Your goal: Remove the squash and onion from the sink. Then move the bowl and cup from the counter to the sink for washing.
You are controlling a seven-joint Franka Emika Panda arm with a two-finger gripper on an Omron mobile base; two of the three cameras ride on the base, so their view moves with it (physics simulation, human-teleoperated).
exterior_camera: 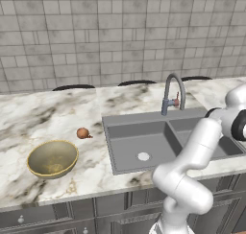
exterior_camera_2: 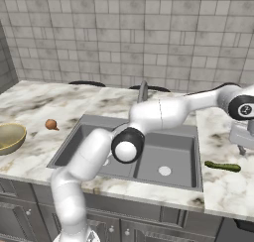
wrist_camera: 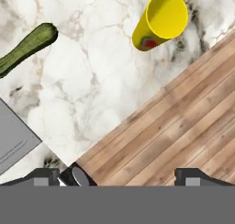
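Marble surface [exterior_camera: 57, 113] runs along the tiled wall, with the sink [exterior_camera: 139, 144] set into it as my landmark. Left of the sink sits the bowl [exterior_camera: 52, 158], the onion [exterior_camera: 83, 133] just behind it; right of the sink lies the squash [exterior_camera_2: 222, 166], so both vegetables are out. Beyond the squash the cup [wrist_camera: 161, 20] stands near the surface's edge. My gripper [wrist_camera: 117, 175] hangs released; I should centre over the cup, descend squarely, and close gently.

Veined marble counter [exterior_camera: 57, 111], speckled metallic bowl [exterior_camera: 52, 158]
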